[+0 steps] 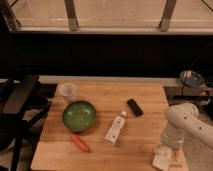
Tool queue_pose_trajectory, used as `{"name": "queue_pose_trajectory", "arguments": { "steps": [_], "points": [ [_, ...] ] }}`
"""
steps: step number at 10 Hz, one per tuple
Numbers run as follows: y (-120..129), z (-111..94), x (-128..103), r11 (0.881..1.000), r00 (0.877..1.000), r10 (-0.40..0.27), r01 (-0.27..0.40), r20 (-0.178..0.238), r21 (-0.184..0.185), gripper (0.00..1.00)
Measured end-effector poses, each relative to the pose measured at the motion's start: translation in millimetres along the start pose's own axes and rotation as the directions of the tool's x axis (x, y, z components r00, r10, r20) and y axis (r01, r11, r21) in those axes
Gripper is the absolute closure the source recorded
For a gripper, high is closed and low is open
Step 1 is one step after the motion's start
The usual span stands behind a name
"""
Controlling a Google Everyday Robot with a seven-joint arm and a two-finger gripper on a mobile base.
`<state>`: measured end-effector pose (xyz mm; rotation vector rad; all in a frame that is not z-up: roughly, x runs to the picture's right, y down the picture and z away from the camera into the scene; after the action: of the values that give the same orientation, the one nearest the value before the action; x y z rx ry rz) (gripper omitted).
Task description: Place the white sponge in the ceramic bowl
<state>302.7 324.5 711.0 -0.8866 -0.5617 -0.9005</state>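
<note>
Wooden counter [150, 131] is carrying the ceramic bowl [79, 116] at its left while the white sponge [161, 160] is lying at the near right corner, where the end effector [173, 154] is hanging directly over it, presumably lining up a pick, though whether it is gripping anything I cannot tell.

A: Gripper [173, 155], at the table's [145, 137] near right corner: colour?
B: Pale grey-white. White sponge [161, 160] right at it: off-white. Table: tan wood.
A: To its left?
B: White bottle [115, 129]; orange carrot [80, 143]; ceramic bowl [79, 116], glossy green, darker rim; black block [134, 107].
</note>
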Motion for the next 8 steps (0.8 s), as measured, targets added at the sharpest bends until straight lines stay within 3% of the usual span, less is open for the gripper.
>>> {"name": "queue_pose_trajectory", "arguments": {
  "steps": [1,3,6,8],
  "points": [
    [-3,-2,4,1.0,1.0,-0.002,0.002,-0.001,0.0,0.39],
    [-2,2,0,1.0,1.0,-0.027,0.027,-0.009,-0.011,0.22],
    [-2,8,-3,0.996,0.996,-0.084,0.084,0.001,-0.006,0.2],
    [6,17,0,0.997,0.995,-0.082,0.082,0.057,0.005,0.2]
  ]
}}
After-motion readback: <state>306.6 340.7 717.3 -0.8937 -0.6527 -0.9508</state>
